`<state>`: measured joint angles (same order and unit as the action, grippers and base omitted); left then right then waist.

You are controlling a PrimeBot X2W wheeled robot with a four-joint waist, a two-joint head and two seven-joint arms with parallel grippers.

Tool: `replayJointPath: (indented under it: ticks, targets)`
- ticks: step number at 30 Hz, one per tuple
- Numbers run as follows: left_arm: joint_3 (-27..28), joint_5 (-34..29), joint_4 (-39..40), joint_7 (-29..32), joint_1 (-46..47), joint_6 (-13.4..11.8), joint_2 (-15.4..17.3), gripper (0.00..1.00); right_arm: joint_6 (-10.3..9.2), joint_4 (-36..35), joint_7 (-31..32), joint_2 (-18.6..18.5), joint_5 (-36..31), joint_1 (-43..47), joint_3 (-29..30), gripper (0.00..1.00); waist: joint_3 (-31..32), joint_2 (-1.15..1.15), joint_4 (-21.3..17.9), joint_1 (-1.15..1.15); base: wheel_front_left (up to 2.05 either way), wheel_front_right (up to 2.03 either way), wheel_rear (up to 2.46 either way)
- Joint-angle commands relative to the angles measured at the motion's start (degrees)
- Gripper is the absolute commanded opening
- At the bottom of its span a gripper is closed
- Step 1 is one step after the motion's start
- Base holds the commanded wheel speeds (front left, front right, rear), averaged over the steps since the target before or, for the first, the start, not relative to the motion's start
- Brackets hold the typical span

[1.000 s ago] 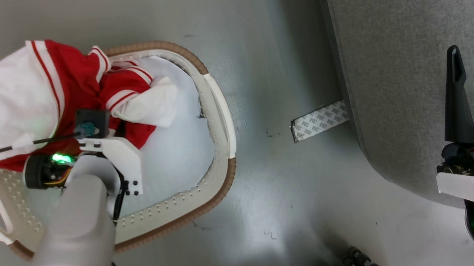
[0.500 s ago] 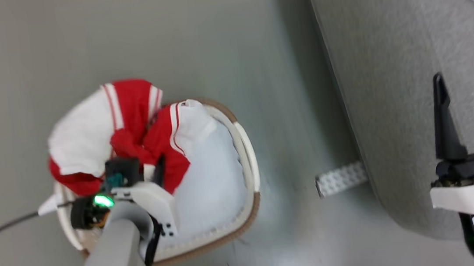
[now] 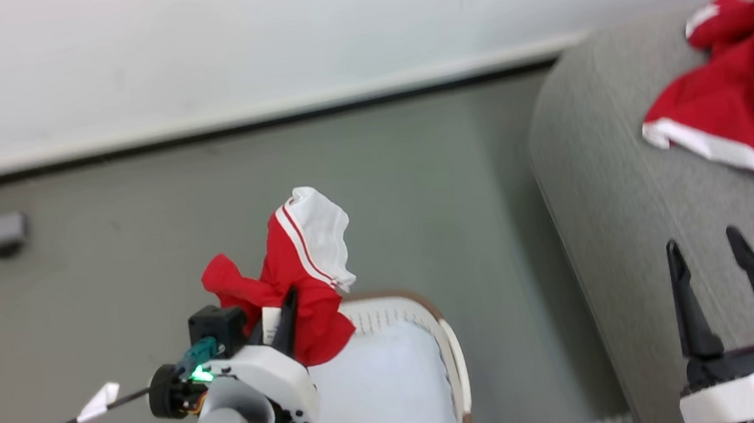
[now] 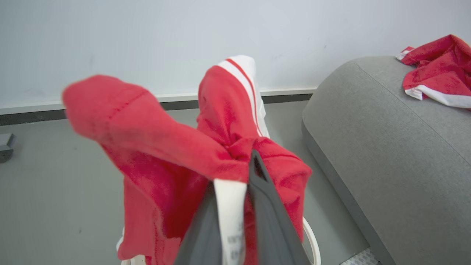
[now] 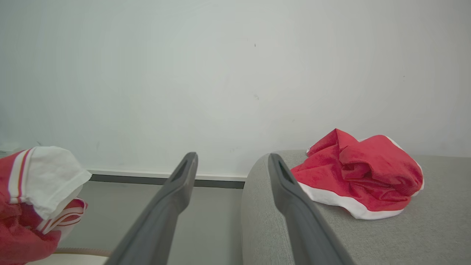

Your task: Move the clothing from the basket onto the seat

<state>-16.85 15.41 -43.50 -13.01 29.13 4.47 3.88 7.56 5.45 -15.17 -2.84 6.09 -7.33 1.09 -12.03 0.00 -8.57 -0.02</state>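
- We find the left gripper (image 4: 232, 184) nearly closed, pinching 1 red-and-white garment (image 3: 303, 275) held up above the laundry basket (image 3: 455, 364).
- We note the right gripper (image 3: 703, 244) wide open and empty, over the grey sofa (image 3: 602, 216) edge.
- 1 more red garment (image 3: 730, 104) lies crumpled on the grey sofa, well apart.

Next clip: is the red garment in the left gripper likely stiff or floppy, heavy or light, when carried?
Probably floppy: the garment droops in loose folds either side of the left gripper. Likely light: a narrow pinch alone carries the bunch. Loose ends may snag on the basket.
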Motion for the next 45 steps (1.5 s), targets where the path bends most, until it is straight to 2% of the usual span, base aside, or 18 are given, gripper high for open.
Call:
replayJointPath:
  ticks: [1,6,17,22,27,29,38,42,45]
  targets:
    - [0.18,0.58,2.86,0.75,-2.24,-0.45,0.46,0.0,-0.14,0.38,0.04,-0.1,-0.64,1.66,0.1,1.0,7.79,0.0,3.35,0.02,0.0,0.0,0.0]
    - [0.47,1.66,13.53,5.11,-7.99,-2.07,2.12,0.0,-0.14,1.22,0.04,-0.12,-1.14,4.83,-0.38,1.0,12.63,0.0,3.76,0.02,0.0,0.0,0.0]
    - [0.75,2.05,37.3,15.53,-18.61,-5.67,6.24,0.0,-0.14,1.3,0.04,-0.1,-0.65,8.96,-2.15,1.0,17.1,0.0,3.26,0.02,0.0,0.0,0.0]
    - [0.81,1.77,43.26,18.51,-20.71,-6.84,7.49,0.0,-0.15,1.31,0.04,-0.1,0.05,9.03,-4.28,1.0,17.11,0.0,2.8,0.02,0.0,0.0,0.0]
    - [0.52,1.81,45.76,19.89,-21.3,-7.23,7.86,0.0,-0.15,1.17,0.04,-0.09,0.53,8.67,-6.32,1.0,16.93,0.0,2.61,0.02,0.0,0.0,0.0]
    - [0.26,1.69,47.01,20.32,-20.96,-7.32,7.75,0.0,-0.14,0.95,0.04,-0.04,0.86,8.26,-9.13,1.0,16.71,0.0,2.65,0.02,0.0,0.0,0.0]
    - [-3.43,0.53,50.53,21.41,-18.02,-6.33,6.22,0.0,-0.15,3.92,0.04,-4.02,2.85,1.45,-30.56,1.0,15.74,0.0,2.46,0.02,0.0,0.0,0.0]
    - [-5.75,0.28,50.85,21.78,-16.52,-5.4,5.07,0.0,-0.15,7.19,0.04,-3.72,2.83,-3.55,-36.72,1.0,15.34,0.0,2.52,0.02,0.0,0.0,0.0]
    - [-8.13,-0.28,51.14,22.08,-15.49,-4.56,4.05,0.0,-0.15,10.32,0.04,-2.88,2.33,-7.03,-38.05,1.0,15.12,0.0,2.84,0.02,0.0,0.0,0.0]
